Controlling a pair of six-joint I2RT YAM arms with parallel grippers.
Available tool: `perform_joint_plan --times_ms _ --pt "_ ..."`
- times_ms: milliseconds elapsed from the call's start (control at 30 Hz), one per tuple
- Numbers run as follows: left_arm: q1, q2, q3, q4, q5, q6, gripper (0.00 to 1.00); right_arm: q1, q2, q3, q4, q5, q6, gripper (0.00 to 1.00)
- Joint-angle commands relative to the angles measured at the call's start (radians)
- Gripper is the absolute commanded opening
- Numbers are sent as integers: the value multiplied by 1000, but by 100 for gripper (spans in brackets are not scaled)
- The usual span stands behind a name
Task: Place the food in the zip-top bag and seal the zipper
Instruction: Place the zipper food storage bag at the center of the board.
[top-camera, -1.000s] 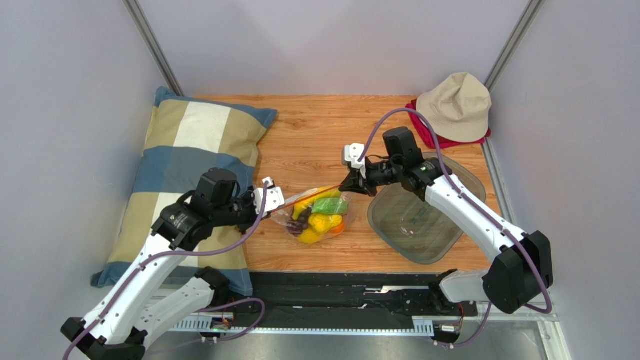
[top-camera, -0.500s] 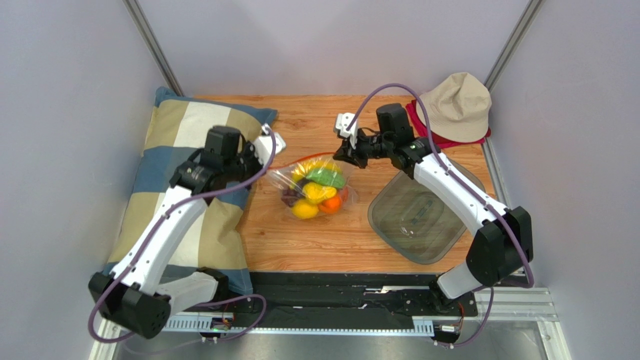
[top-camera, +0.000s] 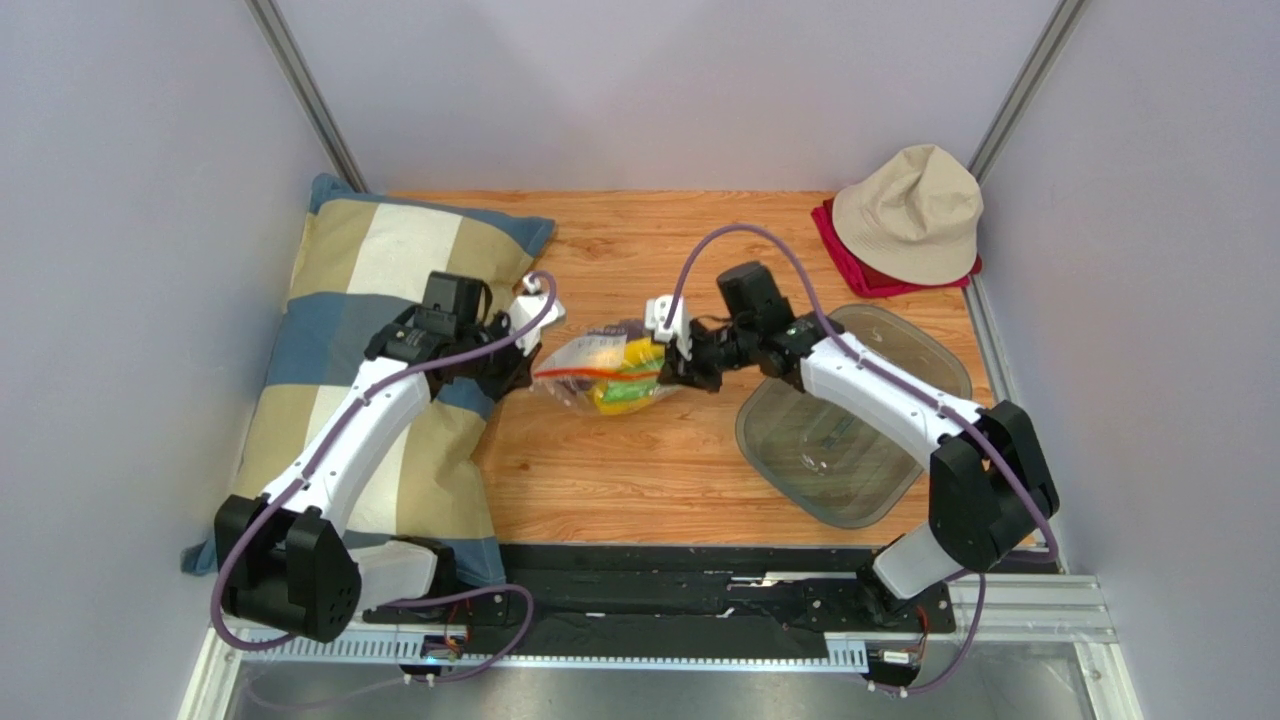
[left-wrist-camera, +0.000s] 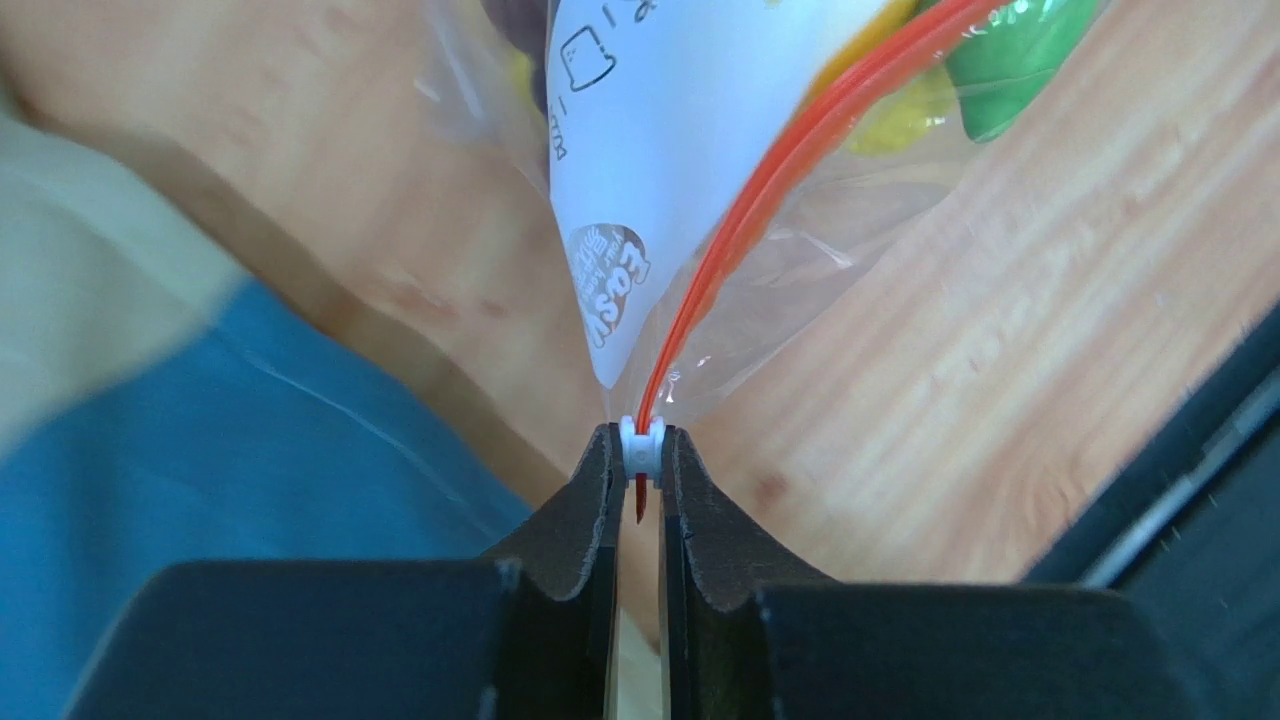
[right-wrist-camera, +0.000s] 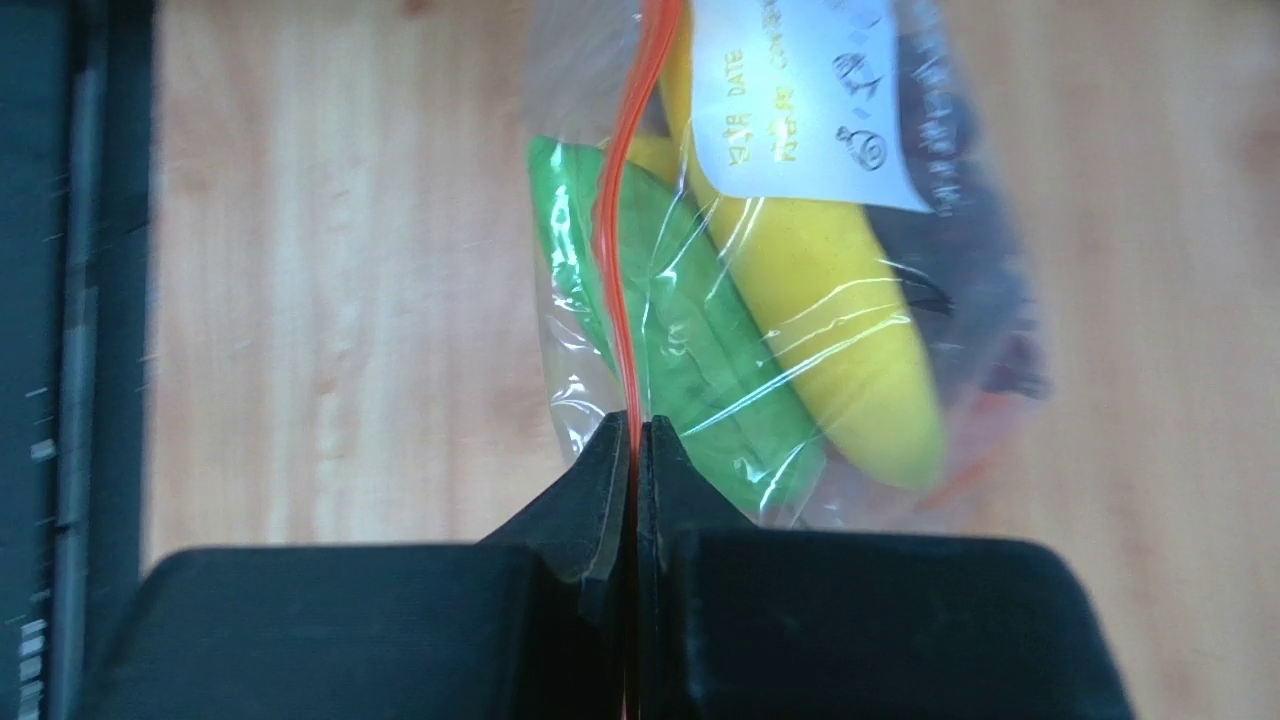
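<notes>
Spanning the middle of the top view was the light-brown wooden table (top-camera: 631, 480), with a large checked blue-and-beige pillow (top-camera: 353, 300) lying along its left side. A grey translucent plastic tray (top-camera: 842, 450) sat at the lower right. A beige cloth bucket hat (top-camera: 909, 210) rested on a folded red cloth (top-camera: 839, 248) in the upper right corner.

At the centre of the frame, between pillow and tray, the clear crinkly zip-top bag (top-camera: 609, 372) was stretched between the two arms. Whether its underside touched the wood could not be told from above. Inside it lay a long yellow toy banana (right-wrist-camera: 834, 330) beside a flat green toy piece (right-wrist-camera: 691, 360). A dark shape at the right edge of the right wrist view was possibly the purple grape bunch. The bag's white printed label (left-wrist-camera: 676, 135) filled the upper middle of the left wrist view.

The thin orange-red zipper strip (left-wrist-camera: 781, 165) ran from one gripper to the other. The right gripper (right-wrist-camera: 633, 435) had its fingers pinched tight on one end of the strip. The left gripper (left-wrist-camera: 642, 458) had its fingers pressed narrowly on the small white slider (left-wrist-camera: 642, 438) at the other end.
</notes>
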Motion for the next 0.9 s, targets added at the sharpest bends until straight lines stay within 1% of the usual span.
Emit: perform_joint_plan --times_ms 0,33,67,133,167,200,233,300,333,400,467,500,533,567,600,633,667,700,767,800,833,867 --pt "4 -97 -98 -39 69 23 0 90 -57 -106 -96 -28 -21 0" --pt "4 -140 -123 -68 102 26 1 101 -75 -127 -97 -25 -7 0" --pt "4 -163 -133 -87 127 38 4 111 -100 -169 -100 -25 -7 2" --pt "4 -240 -159 -134 180 62 11 136 -165 -196 -114 -32 -2 23" --pt "4 -266 -166 -146 193 65 22 142 -183 -206 -123 -37 1 37" --pt "4 -289 -170 -165 208 73 28 151 -201 -215 -145 -44 1 63" --pt "4 -332 -170 -205 236 91 42 157 -231 -212 -165 -49 1 71" --pt "4 -387 -164 -242 253 107 50 180 -262 -201 -212 -55 19 78" --pt "4 -403 -144 -287 265 122 58 188 -278 -197 -223 -52 35 79" --pt "4 -442 -112 -329 259 142 63 196 -331 -194 -222 -29 140 82" --pt "4 -455 -48 -384 241 141 70 196 -389 -181 -206 -2 234 83" --pt "4 -464 -25 -397 233 122 73 191 -408 -177 -199 36 319 86" --pt "4 -461 22 -389 199 87 82 184 -431 -171 -186 54 360 88" --pt "4 -458 49 -386 187 52 82 174 -454 -169 -161 73 396 90" --pt "4 -434 73 -386 185 -9 83 152 -492 -161 -153 128 465 94" --pt "4 -420 125 -386 184 -43 84 139 -505 -137 -151 155 486 95" --pt "4 -401 153 -381 175 -84 99 127 -512 -119 -151 176 506 96" --pt "4 -359 179 -366 143 -176 99 95 -525 -103 -153 233 545 98" --pt "4 -310 265 -357 103 -261 99 38 -529 -54 -151 273 602 99" --pt "4 -262 296 -358 66 -330 99 -38 -526 -42 -148 285 634 99" --pt "5 -239 349 -363 49 -359 99 -88 -526 -31 -150 282 701 99" --pt "10 -220 371 -360 32 -387 99 -137 -528 -28 -146 275 743 99"
